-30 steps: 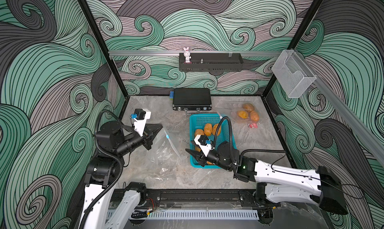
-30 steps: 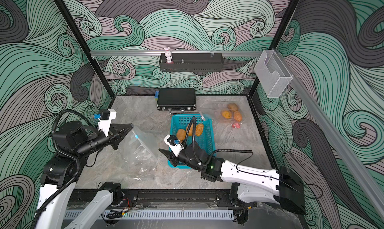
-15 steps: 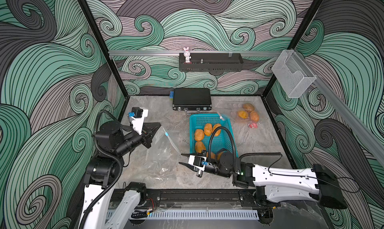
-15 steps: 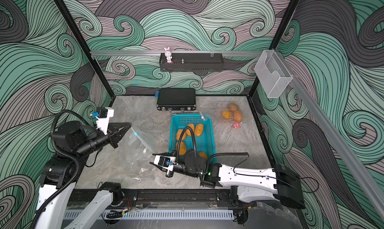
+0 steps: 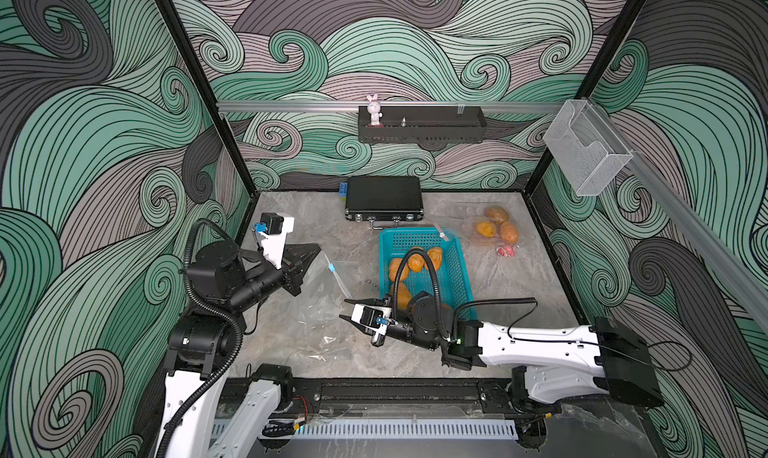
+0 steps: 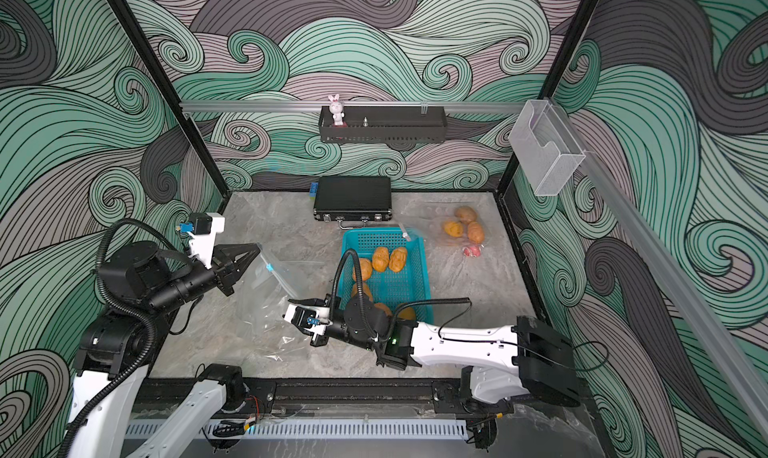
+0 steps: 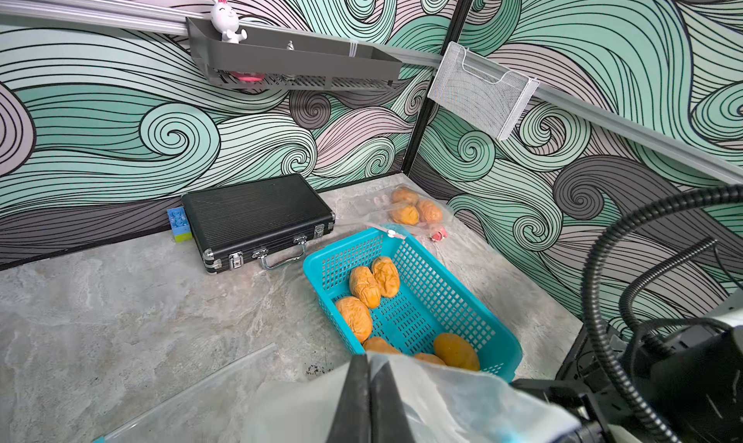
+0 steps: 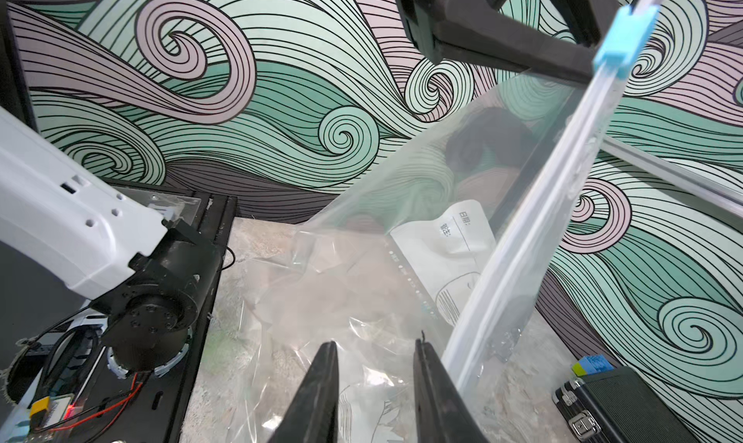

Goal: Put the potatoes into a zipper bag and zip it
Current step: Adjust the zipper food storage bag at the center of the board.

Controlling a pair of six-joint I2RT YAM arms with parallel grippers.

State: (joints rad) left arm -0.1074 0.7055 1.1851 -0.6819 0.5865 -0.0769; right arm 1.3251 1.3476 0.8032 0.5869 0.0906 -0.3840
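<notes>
Potatoes (image 7: 364, 286): nine counted. Six lie loose in one teal basket (image 7: 345, 246) mid-counter, three at its far end and three at the near end; the near ones are partly behind the right arm in both top views. Three more sit inside a second clear bag (image 5: 457, 214) in the far right corner, with one small pink thing (image 5: 507, 250) just beside it.

Zipper bag (image 5: 316, 306): one, clear, left of the basket. Mouth lifted, lower part crumpled on the counter (image 5: 299, 210). One blue slider (image 5: 331, 267) on the zip strip.

Left gripper (image 5: 316, 248): jaws pinched tight on the bag's upper rim.

Right gripper (image 5: 343, 309): raised at the bag's basket-side edge, jaws parted, nothing between them.

Back wall: one black case (image 5: 383, 198), one blue brick (image 5: 343, 189) beside it, one rabbit figure (image 5: 374, 110) on one black shelf (image 5: 436, 125).
</notes>
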